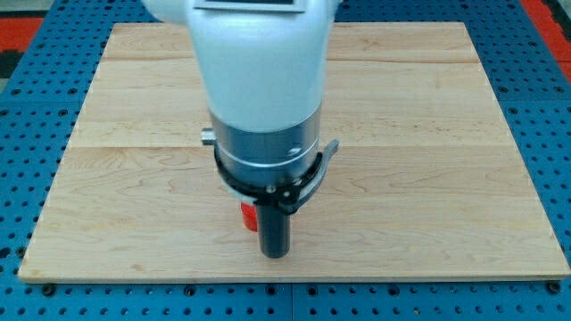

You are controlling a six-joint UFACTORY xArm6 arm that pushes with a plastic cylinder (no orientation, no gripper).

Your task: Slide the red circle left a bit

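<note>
Nearest the view's bottom, my tip (pixel 275 254) rests on the wooden board (pixel 428 178), holding nothing. Just beside it, on the view's left, a small red block (pixel 248 217) peeks out, mostly hidden behind the rod, shape unclear.

Robotics lab, wooden board (pixel 428 107) on blue perforated bench (pixel 18 107), white arm (pixel 259 80)

Pale wooden board (pixel 428 134) (smooth, visibly grained) under a glossy white plastic arm (pixel 259 62) with a brushed-metal collar (pixel 268 147).

Red block (pixel 249 216) left of my tip (pixel 275 253)
</note>
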